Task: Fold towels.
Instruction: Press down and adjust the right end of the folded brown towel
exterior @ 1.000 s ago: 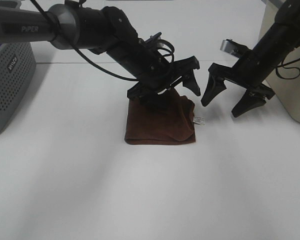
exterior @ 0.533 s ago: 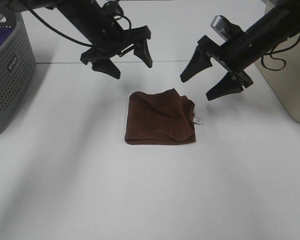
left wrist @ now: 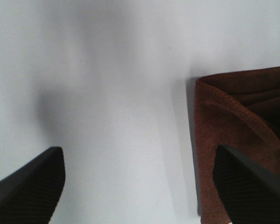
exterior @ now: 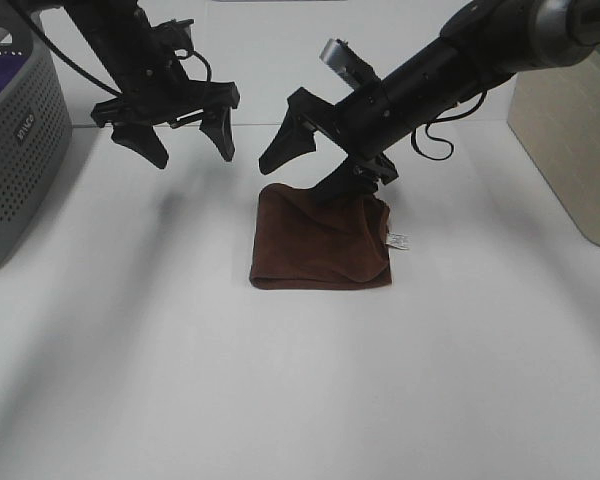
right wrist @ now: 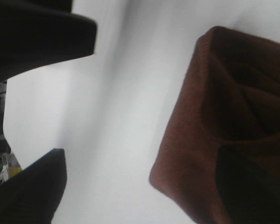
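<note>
Reddish-brown towel [exterior: 315,245] folded unevenly, rumpled, white tag at right edge.

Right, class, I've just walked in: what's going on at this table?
Two robot arms are working on a reddish-brown towel that lies folded and slightly rumpled on the white table. The right tool is open at the towel's far edge, partly over the cloth, and grips nothing. The left tool hangs open above bare table off to the left, holding nothing.

White table [exterior: 280,390] bears grey basket [exterior: 15,170], beige box [exterior: 570,150]
</note>
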`<state>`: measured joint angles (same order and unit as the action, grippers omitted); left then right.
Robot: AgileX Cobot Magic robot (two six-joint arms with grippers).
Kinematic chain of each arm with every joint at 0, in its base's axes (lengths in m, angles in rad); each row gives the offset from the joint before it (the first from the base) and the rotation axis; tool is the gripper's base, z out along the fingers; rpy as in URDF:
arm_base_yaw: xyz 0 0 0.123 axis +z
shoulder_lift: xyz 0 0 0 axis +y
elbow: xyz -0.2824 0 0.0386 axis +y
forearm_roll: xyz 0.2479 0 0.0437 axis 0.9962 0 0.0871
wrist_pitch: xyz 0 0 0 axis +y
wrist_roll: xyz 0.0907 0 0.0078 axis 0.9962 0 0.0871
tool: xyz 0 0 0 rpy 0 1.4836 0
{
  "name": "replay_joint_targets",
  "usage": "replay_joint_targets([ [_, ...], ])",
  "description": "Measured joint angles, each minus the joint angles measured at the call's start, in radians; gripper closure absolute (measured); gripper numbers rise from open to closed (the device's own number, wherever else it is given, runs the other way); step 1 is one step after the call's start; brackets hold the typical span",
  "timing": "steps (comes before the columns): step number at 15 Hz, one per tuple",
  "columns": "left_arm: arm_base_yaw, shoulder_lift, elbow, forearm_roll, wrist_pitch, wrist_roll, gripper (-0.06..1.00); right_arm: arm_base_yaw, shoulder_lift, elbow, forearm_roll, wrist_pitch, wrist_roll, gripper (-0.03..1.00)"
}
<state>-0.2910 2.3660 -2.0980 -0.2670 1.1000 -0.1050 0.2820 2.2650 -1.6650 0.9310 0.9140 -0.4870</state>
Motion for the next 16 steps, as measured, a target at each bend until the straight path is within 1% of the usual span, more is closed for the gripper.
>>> replay_joint_targets([
  [2, 0.000, 0.000, 0.000, 0.000, 0.001, 0.000, 0.12, -0.001, 0.033, 0.000, -0.034, -0.057, 0.000, 0.16],
  [3, 0.000, 0.000, 0.000, 0.000, 0.002, 0.000, 0.12, -0.005, 0.040, 0.000, -0.073, -0.102, 0.003, 0.16],
  [7, 0.000, 0.000, 0.000, 0.000, 0.004, 0.000, 0.12, -0.040, 0.040, 0.000, -0.077, -0.113, 0.011, 0.16],
  [8, 0.000, 0.000, 0.000, 0.001, 0.004, 0.000, 0.12, -0.074, 0.040, 0.000, -0.108, -0.116, 0.012, 0.16],
  [9, 0.000, 0.000, 0.000, 0.001, 0.004, 0.000, 0.12, -0.081, 0.040, 0.000, -0.139, -0.118, 0.018, 0.16],
  [11, 0.000, 0.000, 0.000, 0.001, 0.004, 0.000, 0.12, -0.082, 0.040, 0.000, -0.214, -0.142, 0.048, 0.16],
  [14, 0.000, 0.000, 0.000, 0.001, 0.004, 0.000, 0.12, -0.082, 0.040, 0.000, -0.288, -0.182, 0.092, 0.16],
  [16, 0.000, 0.000, 0.000, 0.001, 0.004, 0.000, 0.12, -0.082, 0.040, 0.000, -0.314, -0.197, 0.113, 0.16],
])
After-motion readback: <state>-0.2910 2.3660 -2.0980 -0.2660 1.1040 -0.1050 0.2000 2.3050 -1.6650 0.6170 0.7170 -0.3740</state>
